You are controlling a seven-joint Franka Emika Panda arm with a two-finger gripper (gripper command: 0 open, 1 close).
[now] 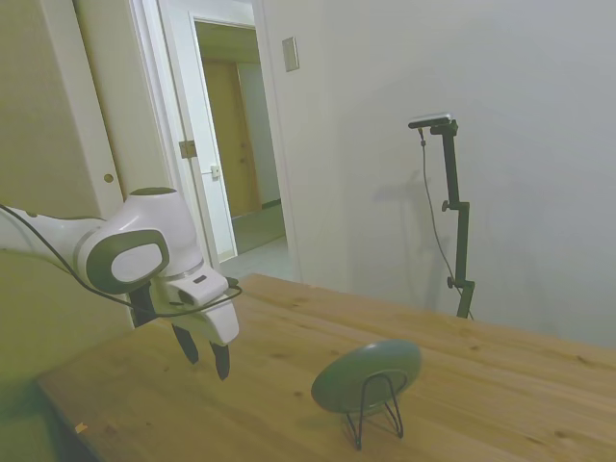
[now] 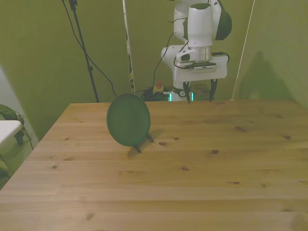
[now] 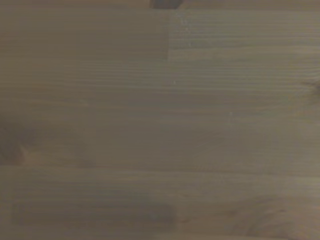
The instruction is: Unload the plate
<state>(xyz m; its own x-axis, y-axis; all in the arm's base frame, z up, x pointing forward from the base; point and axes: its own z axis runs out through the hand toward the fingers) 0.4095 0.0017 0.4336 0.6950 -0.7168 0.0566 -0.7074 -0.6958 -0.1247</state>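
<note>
your plate [image 2: 128, 120] stands on edge on the wooden table [image 2: 192, 168], propped in a thin black wire stand [image 1: 375, 409]. in the front view it sits toward the front view's left, with its round grey-green face turned toward that camera and the stand's small feet showing at its lower edge. in the side view the plate [image 1: 367, 375] leans back on the wire loop, tilted rather than fully upright, and the stand's legs rest on the table [image 1: 241, 375] below it.

your gripper [image 2: 198, 96] hangs above the table near its far edge, well apart from the plate and off toward the front view's right of it. the fingers [image 2: 186, 96] point down and are spread apart with nothing between them. in the side view the gripper [image 1: 206, 352] hovers clear of the wood, with bare table between it and the plate.

nothing stands between the gripper and the plate; the only thing touching the plate is its wire stand. a black cable loops around the white wrist. behind the table in the side view you have a pale wall and an open doorway [image 1: 236, 144]. the wrist view shows only blurred wood grain [image 3: 160, 130].
</note>
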